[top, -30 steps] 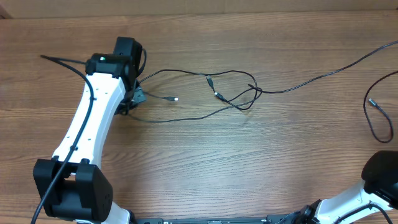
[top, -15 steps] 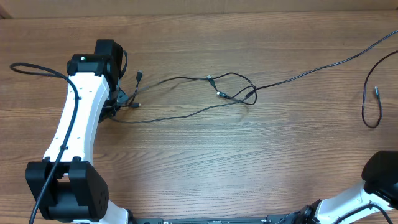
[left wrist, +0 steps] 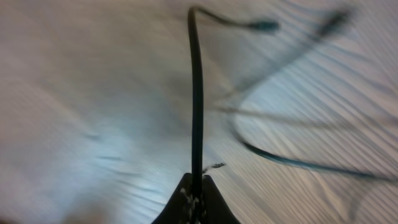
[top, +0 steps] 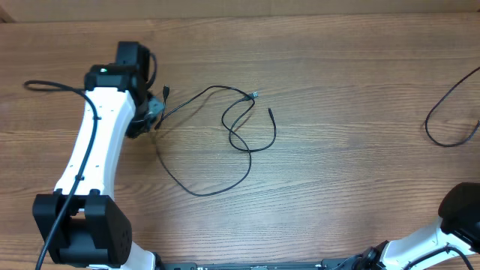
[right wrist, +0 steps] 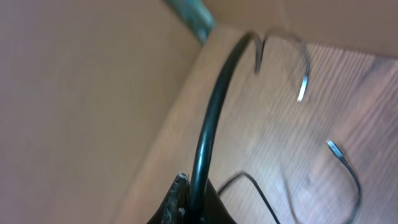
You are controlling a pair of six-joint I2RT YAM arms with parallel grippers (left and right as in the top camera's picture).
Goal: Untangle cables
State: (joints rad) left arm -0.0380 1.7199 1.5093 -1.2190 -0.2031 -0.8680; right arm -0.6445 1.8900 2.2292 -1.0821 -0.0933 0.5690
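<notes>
One thin black cable (top: pixel 247 161) lies in loose loops mid-table, with small plugs near the middle (top: pixel 255 94). One end of it runs to my left gripper (top: pixel 153 114). In the left wrist view that gripper (left wrist: pixel 196 194) is shut on the cable (left wrist: pixel 196 99), which rises to a blurred plug (left wrist: pixel 264 26). A second black cable (top: pixel 442 135) curves at the right edge, apart from the first. My right gripper is outside the overhead view. In the right wrist view it (right wrist: pixel 189 200) is shut on a black cable (right wrist: pixel 214 118), and a plug end (right wrist: pixel 336 148) lies on the wood.
The white left arm (top: pixel 97 161) reaches up the left side, with a thick black wire (top: pixel 45 85) trailing from it. The right arm's base (top: pixel 457 214) sits at the bottom right corner. A cardboard wall (right wrist: pixel 81 93) stands close in the right wrist view.
The long cable that crossed the knot has slid out to the right and now only curves at the right edge. The remaining cable has fallen into loose loops mid-table. The left gripper has shifted slightly.
</notes>
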